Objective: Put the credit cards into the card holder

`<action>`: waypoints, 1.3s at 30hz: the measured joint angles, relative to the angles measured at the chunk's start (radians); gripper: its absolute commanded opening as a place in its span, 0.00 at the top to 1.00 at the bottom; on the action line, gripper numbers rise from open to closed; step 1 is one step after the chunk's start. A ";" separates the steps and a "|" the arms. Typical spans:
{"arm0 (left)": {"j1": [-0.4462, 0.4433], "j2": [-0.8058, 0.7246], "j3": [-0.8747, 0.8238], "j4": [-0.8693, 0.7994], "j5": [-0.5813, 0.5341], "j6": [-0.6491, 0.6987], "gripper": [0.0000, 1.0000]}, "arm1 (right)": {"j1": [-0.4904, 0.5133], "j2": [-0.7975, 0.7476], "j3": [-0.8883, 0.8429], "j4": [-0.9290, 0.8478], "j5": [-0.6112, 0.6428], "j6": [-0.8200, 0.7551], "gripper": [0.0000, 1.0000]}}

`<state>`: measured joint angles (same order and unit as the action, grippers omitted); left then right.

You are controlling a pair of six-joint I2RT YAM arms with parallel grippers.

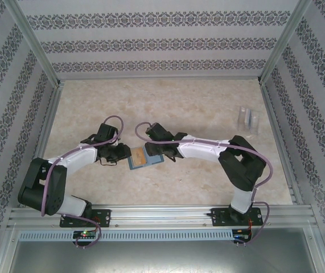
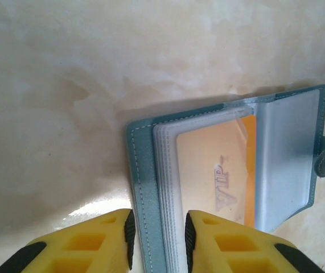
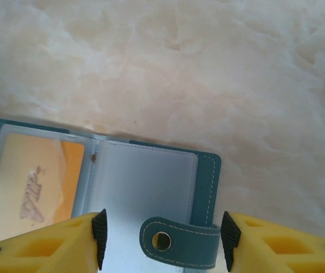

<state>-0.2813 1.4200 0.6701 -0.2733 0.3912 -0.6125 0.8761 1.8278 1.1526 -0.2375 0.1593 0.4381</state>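
Hanging released over the open teal card holder [image 1: 145,158]: left claw [image 2: 158,233] astride its clear sleeves [image 2: 165,170], right claw [image 3: 163,230] astride its snap strap [image 3: 179,244]. Lying mid-counter, nearer the near edge, with orange VIP card [image 2: 213,165] sleeved inside.

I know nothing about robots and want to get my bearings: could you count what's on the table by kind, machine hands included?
Teal card holder: 1, lying open
Orange card: 1 in sight, inside a clear sleeve
Clear plastic stand: 1
End effectors: 2, the left end effector and the right end effector
Total: 5
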 measured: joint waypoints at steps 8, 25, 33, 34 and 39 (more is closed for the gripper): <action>0.000 -0.002 -0.040 -0.003 0.000 0.000 0.65 | 0.032 0.081 0.027 -0.045 0.096 -0.003 0.39; 0.000 -0.013 -0.040 -0.005 0.000 0.000 0.63 | 0.029 0.056 -0.034 -0.038 0.202 0.033 0.70; 0.001 0.035 -0.028 -0.006 0.044 0.011 0.58 | 0.002 0.020 -0.082 -0.002 0.113 0.070 0.85; 0.002 0.035 -0.027 -0.006 0.049 0.011 0.58 | -0.003 0.018 -0.084 0.002 0.097 0.077 0.85; 0.002 0.029 -0.026 0.001 0.062 0.009 0.31 | -0.003 0.006 -0.098 0.042 -0.006 0.120 0.87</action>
<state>-0.2794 1.4487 0.6437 -0.2722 0.4534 -0.6037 0.8730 1.8343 1.0542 -0.1955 0.1532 0.5579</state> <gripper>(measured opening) 0.601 0.147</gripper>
